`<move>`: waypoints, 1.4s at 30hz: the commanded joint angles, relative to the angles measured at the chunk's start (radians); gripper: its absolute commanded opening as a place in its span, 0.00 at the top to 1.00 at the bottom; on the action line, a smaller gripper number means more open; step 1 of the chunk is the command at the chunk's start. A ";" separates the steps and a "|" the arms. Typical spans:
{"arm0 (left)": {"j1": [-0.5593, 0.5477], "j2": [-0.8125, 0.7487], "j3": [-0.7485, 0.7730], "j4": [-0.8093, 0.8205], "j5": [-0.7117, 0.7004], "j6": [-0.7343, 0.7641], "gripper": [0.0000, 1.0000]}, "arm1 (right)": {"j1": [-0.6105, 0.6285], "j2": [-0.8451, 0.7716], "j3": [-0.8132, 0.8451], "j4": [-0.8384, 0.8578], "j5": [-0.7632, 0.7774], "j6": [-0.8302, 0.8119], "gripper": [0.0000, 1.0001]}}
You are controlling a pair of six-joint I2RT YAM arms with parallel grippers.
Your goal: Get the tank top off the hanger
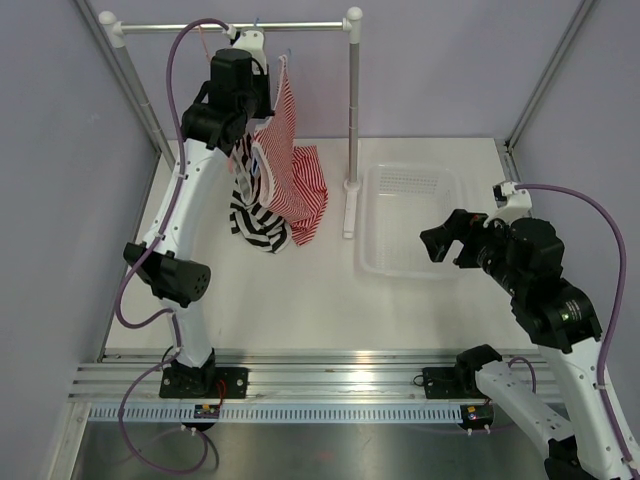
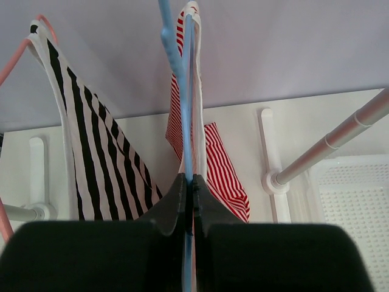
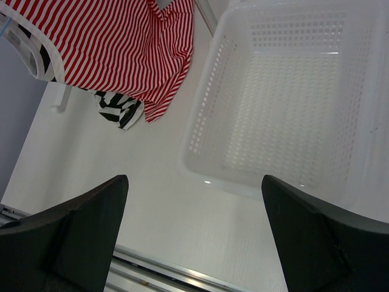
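The tank top (image 1: pixel 288 150), red and white striped, hangs from the light-blue hanger (image 2: pixel 181 79) on the rack rod (image 1: pixel 180 27), and its lower part rests on the table. In the left wrist view the tank top (image 2: pixel 220 164) drapes over the hanger's right side. My left gripper (image 2: pixel 189 182) is up at the rod with its jaws shut on the hanger's thin blue bar. My right gripper (image 1: pixel 440 240) hovers open over the table by the basket, holding nothing; in its own view the fingers (image 3: pixel 91 207) stand wide apart.
A black-and-white striped top (image 1: pixel 255 218) hangs on a pink hanger (image 2: pixel 18 52) just left of the tank top. The rack's upright post (image 1: pixel 352 110) stands at the middle back. A white perforated basket (image 1: pixel 364 245) lies right of it.
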 commanded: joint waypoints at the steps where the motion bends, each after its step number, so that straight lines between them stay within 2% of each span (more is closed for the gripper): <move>1: -0.001 -0.054 0.048 0.099 0.020 -0.017 1.00 | -0.005 0.017 0.003 0.063 -0.039 0.007 0.00; 12: -0.007 -0.157 0.018 0.116 0.050 -0.060 1.00 | -0.004 0.025 -0.006 0.082 -0.037 0.002 0.01; 16: -0.014 -0.221 -0.047 0.097 0.075 -0.118 1.00 | -0.004 0.030 -0.005 0.092 -0.036 -0.007 0.01; 19: -0.027 -0.310 -0.151 0.088 0.087 -0.170 1.00 | -0.004 0.036 0.000 0.112 -0.037 -0.027 0.01; 26: -0.076 -0.430 -0.307 0.016 0.072 -0.222 1.00 | -0.005 0.117 0.073 0.109 -0.031 -0.070 0.01; 28: -0.086 -0.493 -0.388 0.044 0.082 -0.221 1.00 | -0.004 0.131 0.089 0.123 -0.039 -0.076 0.01; 31: -0.086 -0.549 -0.429 0.041 0.111 -0.221 1.00 | -0.004 0.157 0.102 0.146 -0.056 -0.077 0.01; 34: -0.109 -0.644 -0.513 0.019 0.136 -0.235 1.00 | -0.004 0.187 0.113 0.189 -0.143 -0.064 0.00; 36: -0.133 -0.706 -0.632 0.021 0.141 -0.244 1.00 | -0.004 0.229 0.122 0.241 -0.256 -0.042 0.00; 37: -0.138 -0.786 -0.675 0.027 0.159 -0.247 1.00 | -0.004 0.262 0.124 0.290 -0.342 -0.009 0.02; 38: -0.145 -0.828 -0.785 0.051 0.167 -0.253 1.00 | -0.004 0.279 0.121 0.324 -0.386 0.014 0.02; 39: -0.147 -0.877 -0.835 0.068 0.241 -0.256 1.00 | -0.004 0.296 0.115 0.359 -0.429 0.040 0.04; 41: -0.149 -0.999 -0.962 0.082 0.294 -0.241 1.00 | 0.007 0.357 0.101 0.470 -0.541 0.126 0.08; 42: -0.149 -1.034 -1.002 0.085 0.326 -0.238 1.00 | 0.022 0.378 0.101 0.496 -0.549 0.148 0.09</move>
